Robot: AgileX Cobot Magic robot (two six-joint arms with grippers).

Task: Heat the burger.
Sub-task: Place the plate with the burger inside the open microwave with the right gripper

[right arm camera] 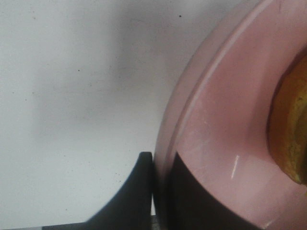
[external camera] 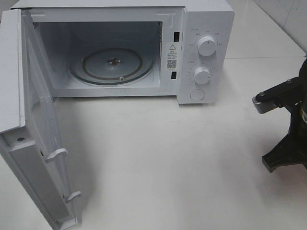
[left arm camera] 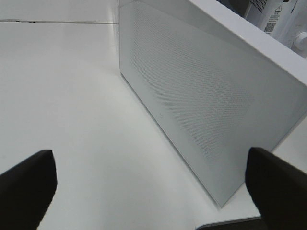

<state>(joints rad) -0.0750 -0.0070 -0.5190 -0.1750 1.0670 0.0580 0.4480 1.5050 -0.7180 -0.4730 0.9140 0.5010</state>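
Observation:
Only a golden-brown edge of the burger [right arm camera: 291, 134] shows, in the right wrist view, lying on a round pink plate [right arm camera: 225, 124]. My right gripper [right arm camera: 160, 194] is shut on the plate's rim, with one dark finger [right arm camera: 136, 196] outside it and one over its inner side. In the high view only part of the right arm [external camera: 285, 129] shows at the right edge; plate and burger are out of that frame. My left gripper [left arm camera: 151, 187] is open and empty, next to the outer face of the microwave door [left arm camera: 192, 86].
A white microwave [external camera: 206, 19] stands at the back with its door [external camera: 33, 143] swung wide open to the left. A glass turntable [external camera: 112, 64] lies inside the cavity. Two knobs [external camera: 207, 46] are on its right panel. The white table [external camera: 168, 158] lies in front.

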